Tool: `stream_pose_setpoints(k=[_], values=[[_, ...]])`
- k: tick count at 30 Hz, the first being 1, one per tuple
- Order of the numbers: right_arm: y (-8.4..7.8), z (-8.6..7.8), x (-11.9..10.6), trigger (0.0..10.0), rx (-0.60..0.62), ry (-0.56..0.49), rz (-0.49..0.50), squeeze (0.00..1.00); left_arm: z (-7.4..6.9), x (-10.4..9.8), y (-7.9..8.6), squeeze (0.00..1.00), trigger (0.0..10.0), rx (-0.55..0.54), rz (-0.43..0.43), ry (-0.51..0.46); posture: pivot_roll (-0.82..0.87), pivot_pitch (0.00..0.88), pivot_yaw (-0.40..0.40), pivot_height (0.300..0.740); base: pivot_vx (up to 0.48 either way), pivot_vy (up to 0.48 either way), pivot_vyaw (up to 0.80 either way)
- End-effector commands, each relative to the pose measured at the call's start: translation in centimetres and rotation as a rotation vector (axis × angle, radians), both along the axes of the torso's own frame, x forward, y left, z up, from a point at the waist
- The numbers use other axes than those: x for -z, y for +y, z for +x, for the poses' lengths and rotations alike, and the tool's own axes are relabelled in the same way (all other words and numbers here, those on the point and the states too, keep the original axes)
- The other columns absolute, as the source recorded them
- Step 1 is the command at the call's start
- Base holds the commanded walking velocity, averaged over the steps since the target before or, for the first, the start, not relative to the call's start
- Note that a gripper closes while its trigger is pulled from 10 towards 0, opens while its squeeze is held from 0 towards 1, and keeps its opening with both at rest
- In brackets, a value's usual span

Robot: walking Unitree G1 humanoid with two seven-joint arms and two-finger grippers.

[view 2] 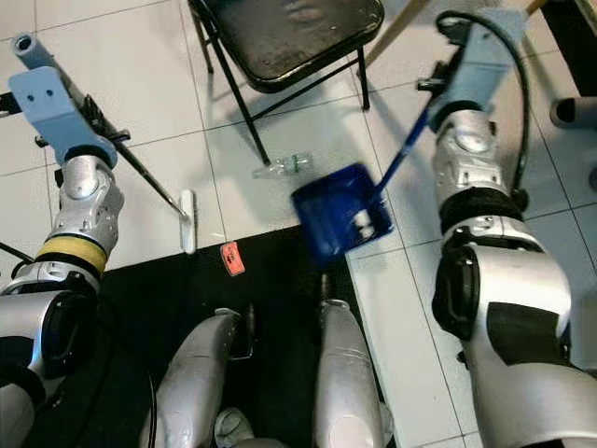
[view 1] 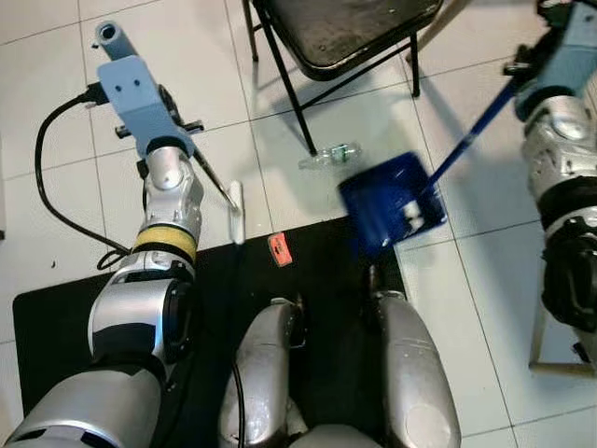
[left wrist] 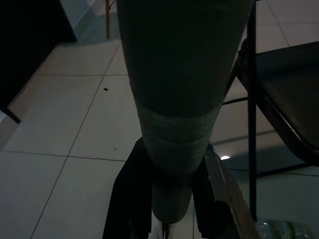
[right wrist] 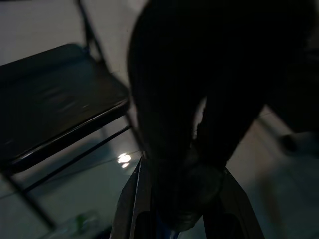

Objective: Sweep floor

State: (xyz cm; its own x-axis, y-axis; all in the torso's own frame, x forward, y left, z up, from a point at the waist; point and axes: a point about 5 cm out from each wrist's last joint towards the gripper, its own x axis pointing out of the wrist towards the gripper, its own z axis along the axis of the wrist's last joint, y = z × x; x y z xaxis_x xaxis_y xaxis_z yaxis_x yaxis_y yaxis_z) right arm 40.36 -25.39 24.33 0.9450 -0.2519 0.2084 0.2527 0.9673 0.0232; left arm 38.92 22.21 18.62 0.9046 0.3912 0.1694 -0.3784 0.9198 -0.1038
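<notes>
Left gripper [left wrist: 172,199] clamped on broom [view 1: 234,207], head on tile at mat [view 1: 56,327] edge; right gripper [right wrist: 182,199] clamped on dustpan [view 1: 392,201] handle, pan beside bottle [view 1: 331,155] under chair [view 1: 345,28]

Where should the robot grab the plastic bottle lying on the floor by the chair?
Around its middle, coming straight down from above. The plastic bottle lies on its side on the tile, so its round body faces up. The chair leg stands close beside it, so a sideways reach looks cramped.
</notes>
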Motion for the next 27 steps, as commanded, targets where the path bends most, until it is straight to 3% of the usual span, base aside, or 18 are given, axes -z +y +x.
stream_pose_setpoints(k=[1, 5, 13, 17, 20, 23, 27], values=[[-0.6, -0.4, -0.1, 10.0, 0.036, -0.057, 0.040, 0.00, -0.7, 1.2, 1.1, 0.00, 10.0, -0.037, 0.002, 0.021, 0.08, 0.422, 0.044, 0.740, 0.000, 0.000, 0.00], [-0.7, -0.5, -0.5, 10.0, 0.054, -0.102, 0.044, 0.00, -0.8, 1.3, 1.1, 0.00, 10.0, -0.038, 0.003, 0.019, 0.08, 0.422, 0.044, 0.740, 0.000, 0.000, 0.00], [-0.2, -1.2, -1.2, 10.0, 0.141, -0.234, -0.058, 0.00, -1.0, 1.2, 1.3, 0.00, 10.0, -0.050, 0.008, -0.001, 0.09, 0.426, 0.047, 0.740, 0.000, 0.000, 0.00], [0.0, -1.4, -1.4, 10.0, 0.159, -0.292, -0.031, 0.00, -1.2, 1.3, 1.4, 0.00, 10.0, -0.053, 0.009, -0.005, 0.09, 0.425, 0.050, 0.740, 0.000, 0.000, 0.00], [1.4, -1.4, -1.6, 10.0, 0.108, -0.370, 0.052, 0.00, -1.4, 1.6, 1.5, 0.00, 10.0, -0.058, 0.003, -0.005, 0.09, 0.432, 0.052, 0.740, 0.000, 0.000, 0.00], [1.6, -1.4, -1.4, 10.0, 0.102, -0.376, 0.058, 0.00, -1.5, 1.7, 1.6, 0.00, 10.0, -0.059, 0.002, -0.006, 0.09, 0.432, 0.052, 0.740, 0.000, 0.000, 0.00], [2.6, -1.5, 0.4, 10.0, 0.073, -0.337, 0.080, 0.00, -1.6, 1.8, 1.5, 0.00, 10.0, -0.058, -0.006, -0.015, 0.08, 0.437, 0.048, 0.740, 0.000, 0.000, 0.00]])
